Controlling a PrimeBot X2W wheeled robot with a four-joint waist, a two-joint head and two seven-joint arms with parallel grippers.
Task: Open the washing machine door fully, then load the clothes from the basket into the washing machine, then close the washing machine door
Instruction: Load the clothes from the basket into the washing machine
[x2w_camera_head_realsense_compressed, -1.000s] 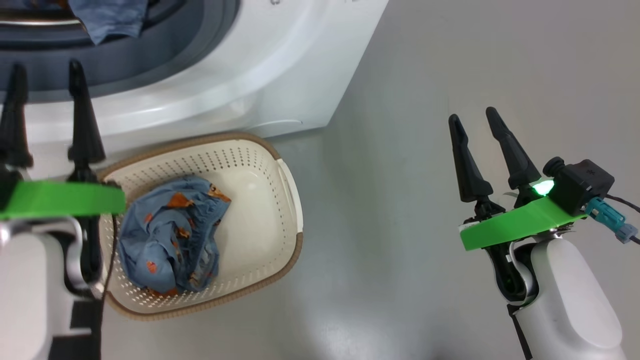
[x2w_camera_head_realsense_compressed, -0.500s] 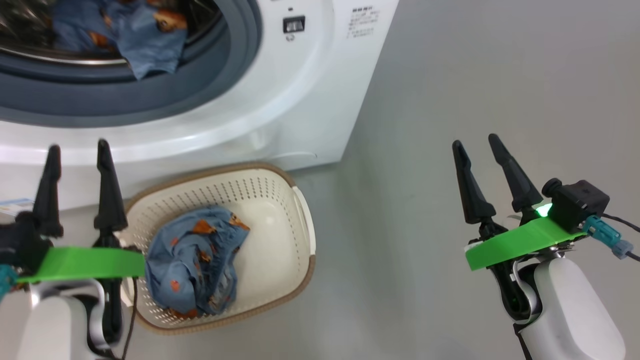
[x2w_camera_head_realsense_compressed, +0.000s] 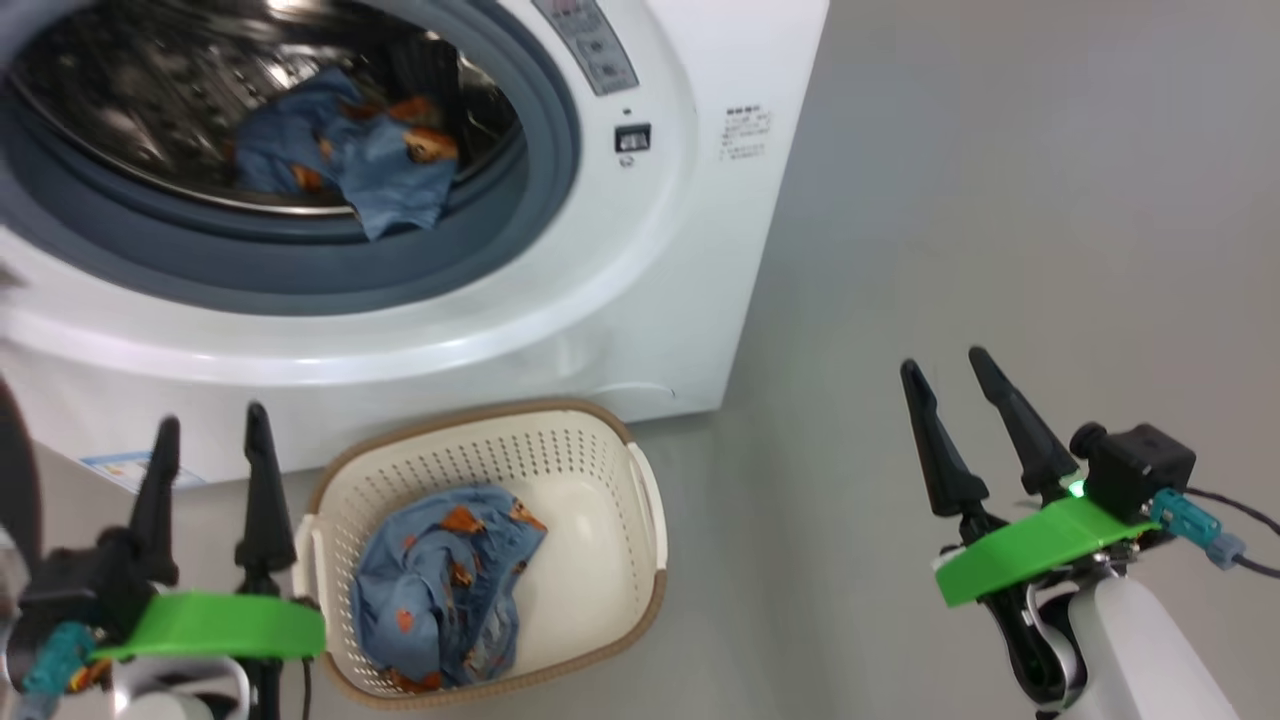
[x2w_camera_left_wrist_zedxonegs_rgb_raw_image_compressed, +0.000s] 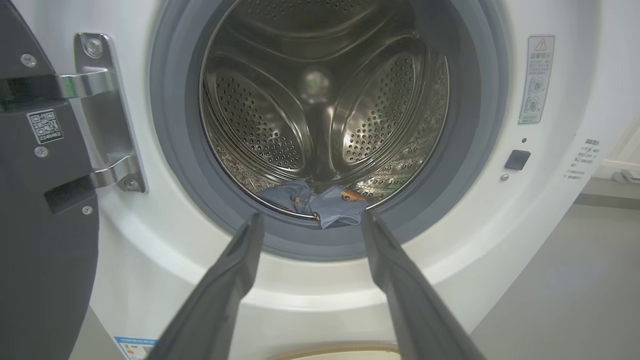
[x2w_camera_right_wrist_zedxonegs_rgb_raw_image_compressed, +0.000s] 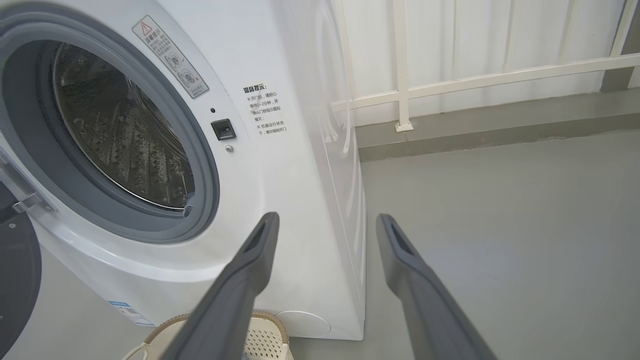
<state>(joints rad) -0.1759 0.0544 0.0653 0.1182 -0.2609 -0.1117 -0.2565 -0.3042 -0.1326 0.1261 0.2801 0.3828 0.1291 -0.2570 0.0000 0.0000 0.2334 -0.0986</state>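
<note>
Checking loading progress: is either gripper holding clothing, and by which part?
Nothing is held: the left gripper and right gripper are both open and empty; clothes lie in the basket.

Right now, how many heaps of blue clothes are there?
2. One heap lies inside the washing machine, the other heap in the basket. More pieces could be hidden underneath.

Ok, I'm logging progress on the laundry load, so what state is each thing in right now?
washing machine door: open, swung aside on its hinge.
steel drum: holds a blue printed garment at its front lip.
basket: upright on the floor, crumpled blue garment inside.
left claw: open, empty.
right claw: open, empty.
</note>
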